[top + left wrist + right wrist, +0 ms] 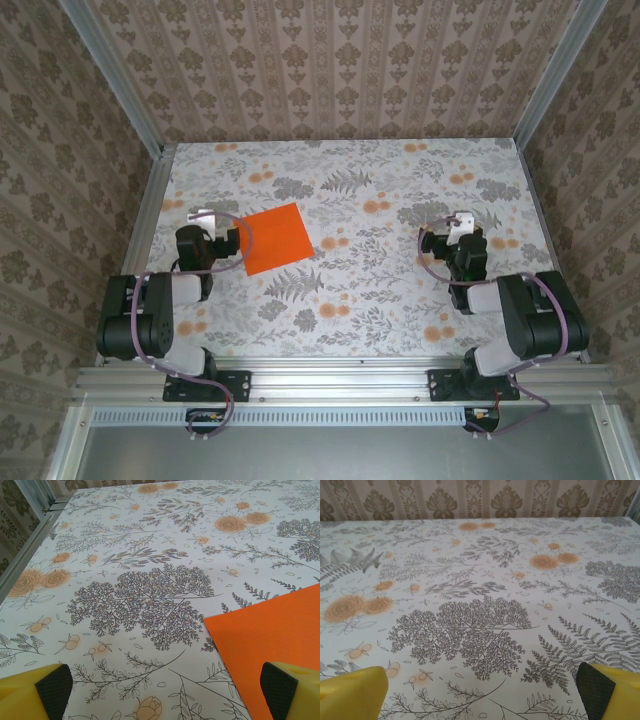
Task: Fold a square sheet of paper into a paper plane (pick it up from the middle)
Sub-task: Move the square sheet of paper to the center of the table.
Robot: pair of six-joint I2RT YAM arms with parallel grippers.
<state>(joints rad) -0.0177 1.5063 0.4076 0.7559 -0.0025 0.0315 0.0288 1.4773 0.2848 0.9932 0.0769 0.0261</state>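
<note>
Top view: flat bright orange square sheet of paper point(277, 238) lies unfolded on the white floral-print tabletop point(400, 300), at about 10 o'clock from table centre, turned slightly so its corners are off the table edges. Left gripper point(208, 228) sits just beside the sheet's left edge, at 9 o'clock from it, with the sheet at its 3 o'clock. Left wrist view: left gripper point(165, 690) has its jaws spread wide with nothing between them, yellow fingers with dark pads point(52, 687) in the bottom corners. The orange sheet point(270, 635) fills the 4 o'clock part of that view, one corner pointing toward 9 o'clock. The right-side pad overlaps the paper in the picture; contact cannot be told. Right gripper point(460, 228) is well apart from the sheet, at 3 o'clock of table centre. Right wrist view: right gripper point(485, 690) also has jaws spread wide and empty, fingers point(592, 687) over bare floral tabletop, brown patterned wallpaper point(480, 500) at 12 o'clock.
</note>
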